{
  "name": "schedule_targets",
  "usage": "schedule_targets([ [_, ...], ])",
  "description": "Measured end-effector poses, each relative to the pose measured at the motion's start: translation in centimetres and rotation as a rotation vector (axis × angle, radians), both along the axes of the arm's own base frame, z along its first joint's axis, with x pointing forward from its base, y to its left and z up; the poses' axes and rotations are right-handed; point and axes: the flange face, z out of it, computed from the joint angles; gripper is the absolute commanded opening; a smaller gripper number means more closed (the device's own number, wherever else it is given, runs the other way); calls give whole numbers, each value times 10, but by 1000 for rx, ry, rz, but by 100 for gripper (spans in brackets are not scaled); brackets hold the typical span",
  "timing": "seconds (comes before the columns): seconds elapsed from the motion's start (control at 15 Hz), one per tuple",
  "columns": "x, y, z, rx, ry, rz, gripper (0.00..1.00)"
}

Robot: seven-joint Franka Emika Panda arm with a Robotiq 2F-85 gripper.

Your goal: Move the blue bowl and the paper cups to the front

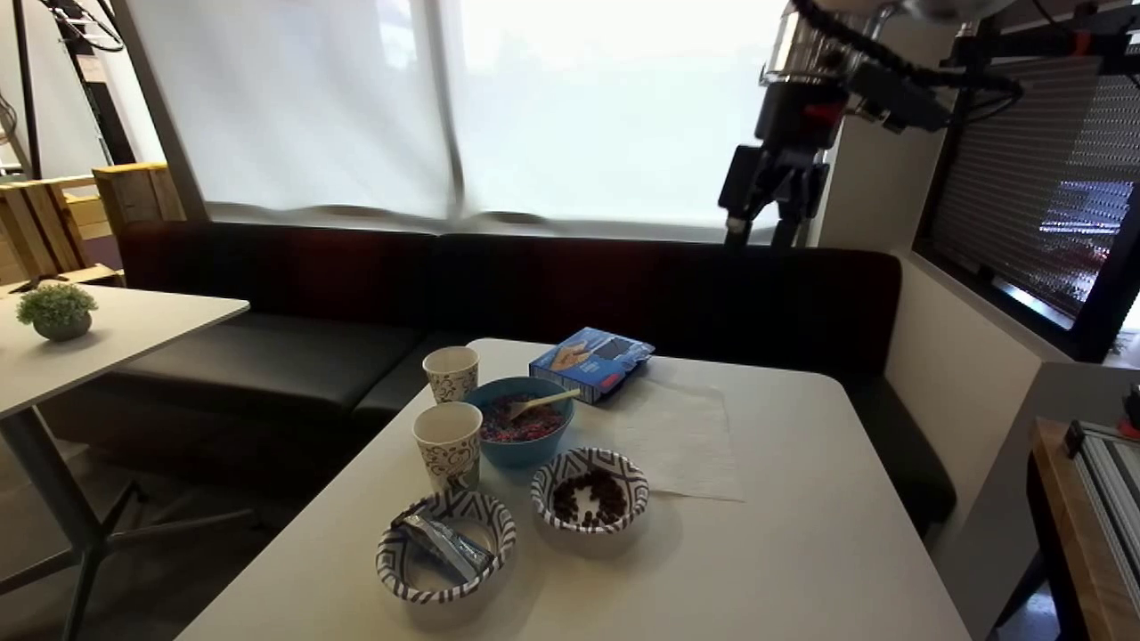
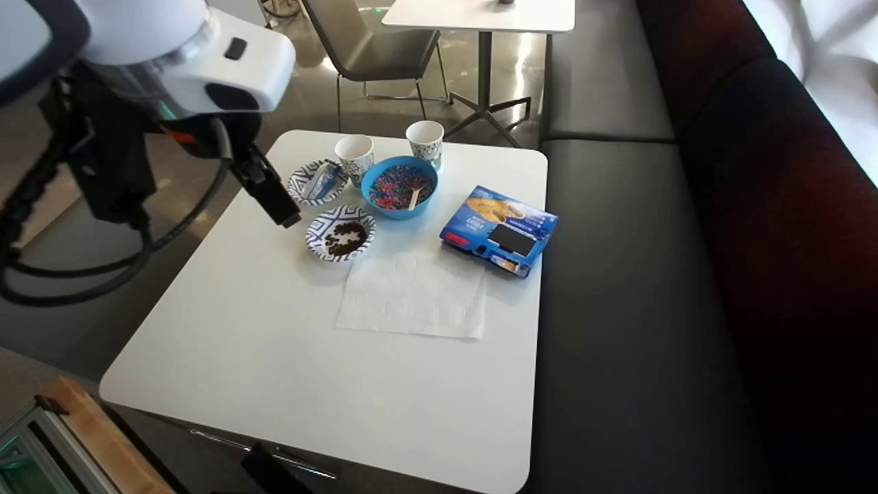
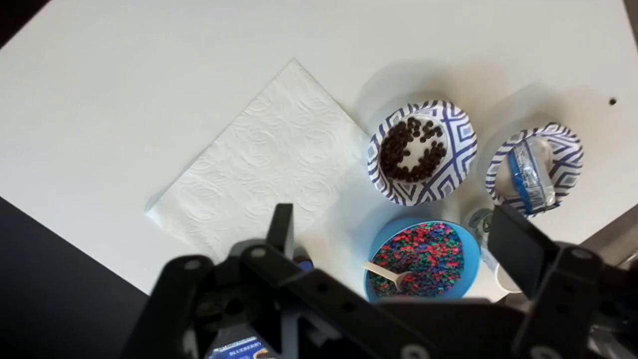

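The blue bowl (image 1: 519, 456) stands upright on the table, full of red, blue and green bits with a pale spoon in it. It also shows in an exterior view (image 2: 403, 213) and in the wrist view (image 3: 469, 259). Two white paper cups with a grey swirl pattern stand upright beside it, a nearer cup (image 1: 448, 438) and a farther cup (image 1: 451, 372); both cups show in an exterior view (image 2: 355, 156) (image 2: 426, 142). In the wrist view one cup (image 3: 504, 280) is partly behind a finger. My gripper (image 1: 759, 235) is open and empty, well above the table; its fingers (image 3: 398, 227) are wide apart.
A patterned bowl with dark bits (image 1: 634, 509) and a patterned bowl with a silver packet (image 1: 500, 534) stand close to the blue bowl and cups. A blue box (image 1: 592, 361) and a white napkin (image 1: 681, 445) lie on the white table (image 1: 757, 579). A dark bench runs behind.
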Motion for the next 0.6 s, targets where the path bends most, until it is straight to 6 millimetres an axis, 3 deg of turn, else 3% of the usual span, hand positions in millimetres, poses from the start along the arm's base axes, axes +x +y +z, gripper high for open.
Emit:
schedule_targets([
  [0.6, 99, 24, -133, 118, -43, -262, 100],
])
